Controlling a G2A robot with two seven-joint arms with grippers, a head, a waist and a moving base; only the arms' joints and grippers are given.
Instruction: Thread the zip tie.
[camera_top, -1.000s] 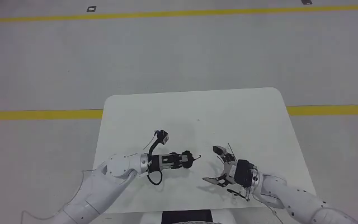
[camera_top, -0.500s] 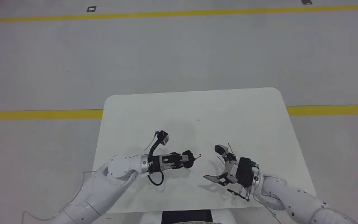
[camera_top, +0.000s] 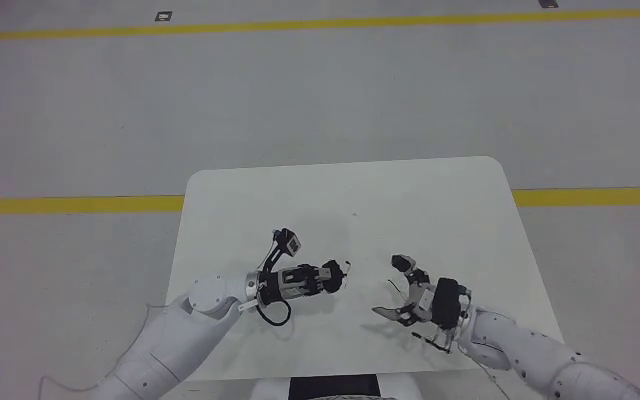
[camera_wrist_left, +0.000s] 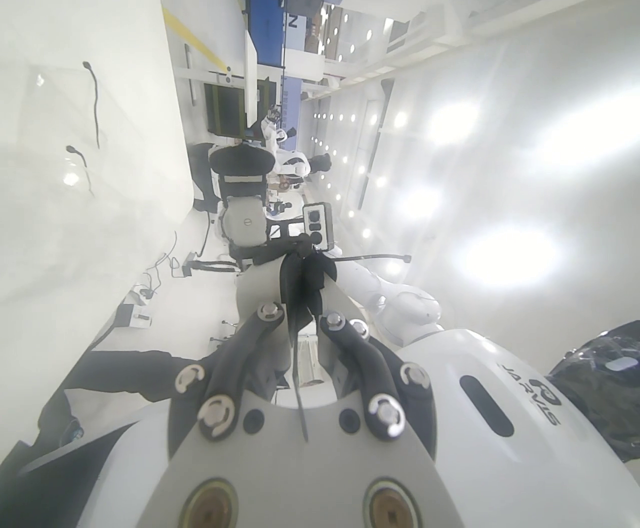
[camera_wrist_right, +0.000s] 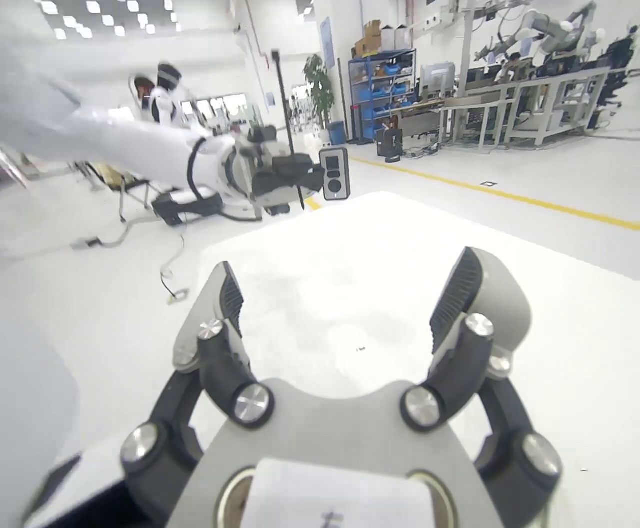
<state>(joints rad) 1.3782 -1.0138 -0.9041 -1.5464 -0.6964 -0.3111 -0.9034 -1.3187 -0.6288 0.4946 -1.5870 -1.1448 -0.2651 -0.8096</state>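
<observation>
Counting first: we logged three zip ties, two grippers and one table. The left gripper was clamped on one zip tie, with its fingers pressed together on the strip a little above its lower end. The zip tie stood upright over the table, long axis near square to the tabletop. Its blocky end was uppermost and its thin end down, with most of its length above the fingers. In the top view we could not make out its line.

The left gripper sat over the table's 7 o'clock area, pointing toward 3 o'clock. The right gripper hung over the 5 o'clock area, at about 4 o'clock from the left one and apart from it. Its jaws were spread wide with nothing between them, facing roughly 10 o'clock.

Writing: a paper label on the right wrist carried a mark too blurred to read.
</observation>
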